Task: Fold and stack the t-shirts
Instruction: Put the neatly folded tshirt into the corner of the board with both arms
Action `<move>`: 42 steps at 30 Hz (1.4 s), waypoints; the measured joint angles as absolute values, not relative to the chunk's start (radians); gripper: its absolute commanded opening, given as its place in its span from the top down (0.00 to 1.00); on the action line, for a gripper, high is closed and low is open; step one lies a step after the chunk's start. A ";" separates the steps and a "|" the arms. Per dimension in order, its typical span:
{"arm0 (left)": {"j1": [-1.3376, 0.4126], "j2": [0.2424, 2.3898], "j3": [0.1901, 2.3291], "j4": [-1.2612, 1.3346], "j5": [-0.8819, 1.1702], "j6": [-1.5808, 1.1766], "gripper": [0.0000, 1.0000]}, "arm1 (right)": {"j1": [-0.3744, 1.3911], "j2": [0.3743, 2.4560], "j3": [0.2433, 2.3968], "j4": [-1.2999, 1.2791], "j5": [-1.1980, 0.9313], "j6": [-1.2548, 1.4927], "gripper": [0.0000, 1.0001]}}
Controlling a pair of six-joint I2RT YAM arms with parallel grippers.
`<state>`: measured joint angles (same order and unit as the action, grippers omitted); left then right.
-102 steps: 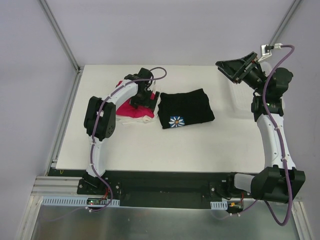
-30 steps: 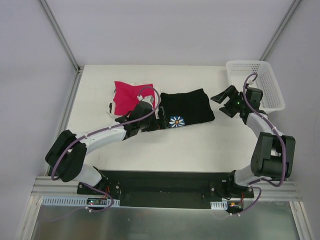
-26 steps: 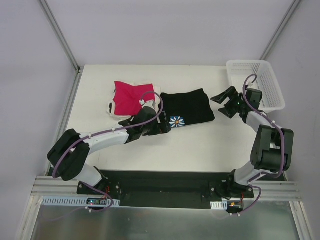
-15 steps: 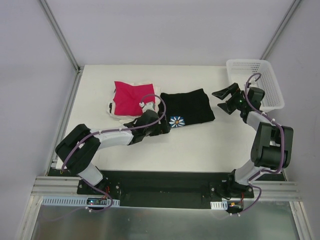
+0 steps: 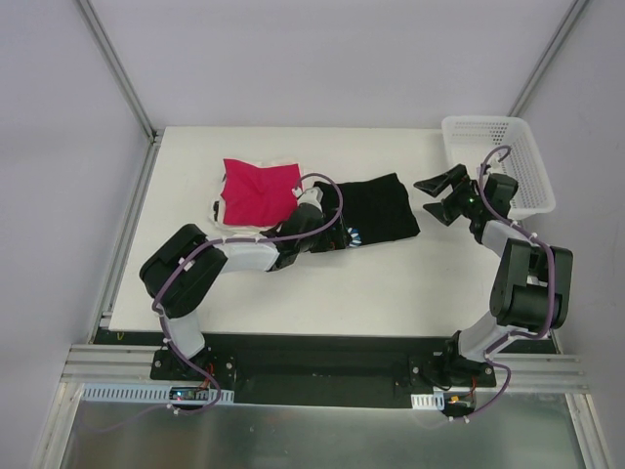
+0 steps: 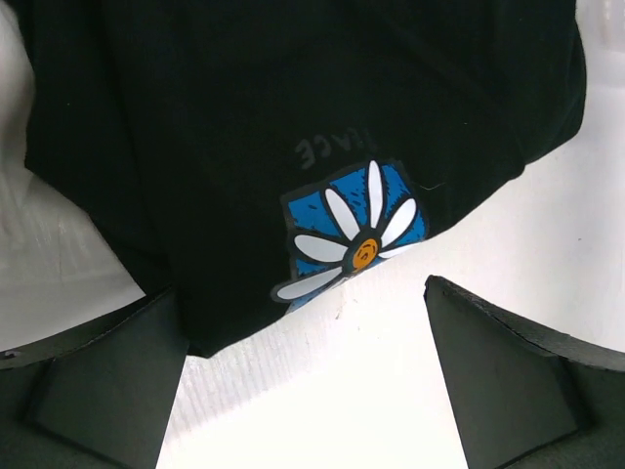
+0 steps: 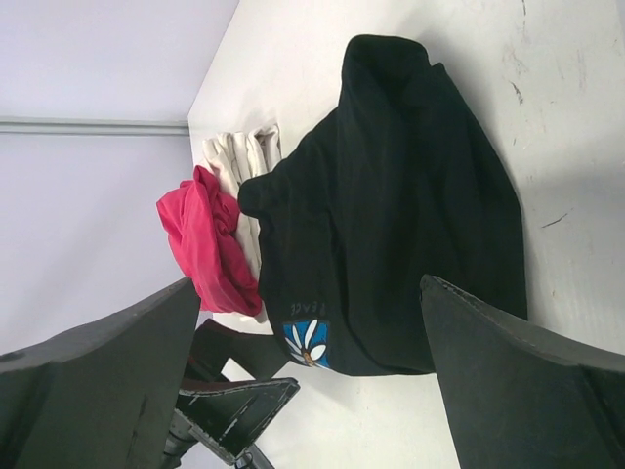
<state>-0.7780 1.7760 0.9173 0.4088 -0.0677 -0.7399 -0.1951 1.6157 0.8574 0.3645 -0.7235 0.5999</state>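
Left pincer [image 5: 334,238] now sits at the near edge of the black t-shirt [image 5: 383,203], fingers spread wide and holding nothing. A second ago it stood to the left of the daisy print [image 6: 354,234]; it has since slid right until the arm hides part of that print from above. Right pincer [image 5: 437,193], also spread and empty, has barely moved in that time and hovers just off the shirt's right edge.

The black shirt lies folded on the worktop [image 5: 293,288], just right of the pink t-shirt [image 5: 258,190], which rests on the white t-shirts [image 7: 234,154]. That pile looks done, so my guess is the black shirt is the last one to go on, and the left arm's move looks like lining up for a grab at its near fold.

From the left wrist, the daisy and some faint lettering above it show clearly, with the cloth's edge lying between the two fingers but not yet pinched. The overhead view gives little of this. The right wrist view shows the pile side-on, with pale folds layered under the pink, and the left pincer low by the daisy corner. Only the overhead view takes in the white basket [image 5: 488,123], at the far right of the worktop behind the right pincer.
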 measured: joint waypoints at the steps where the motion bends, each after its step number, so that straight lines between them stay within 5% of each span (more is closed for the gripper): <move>1: -0.777 1.782 0.918 0.414 -0.059 -0.741 0.01 | -0.195 1.616 0.856 0.366 -0.726 0.604 0.03; 9: -0.770 1.794 0.918 0.422 -0.025 -0.744 0.01 | -0.207 1.542 0.839 0.378 -0.734 0.621 0.03; 15: -0.768 1.803 0.918 0.421 -0.002 -0.742 0.26 | -0.219 1.496 0.836 0.386 -0.739 0.636 0.08; 19: -0.764 1.811 0.920 0.413 0.007 -0.737 0.29 | -0.223 1.469 0.836 0.387 -0.738 0.644 0.14; 23: -0.764 1.818 0.940 0.392 0.015 -0.717 0.61 | -0.224 1.461 0.836 0.401 -0.738 0.653 0.17; 28: -0.763 1.831 0.962 0.381 0.028 -0.695 0.81 | -0.224 1.461 0.820 0.423 -0.741 0.670 0.17; 42: -0.757 1.815 0.942 0.349 0.117 -0.688 0.90 | -0.225 1.444 0.807 0.431 -0.750 0.707 0.16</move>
<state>-0.7574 1.8149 0.9424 0.3492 0.1173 -0.6884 -0.2249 1.4437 0.8074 0.4313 -0.7498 0.7071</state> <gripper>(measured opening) 0.109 0.834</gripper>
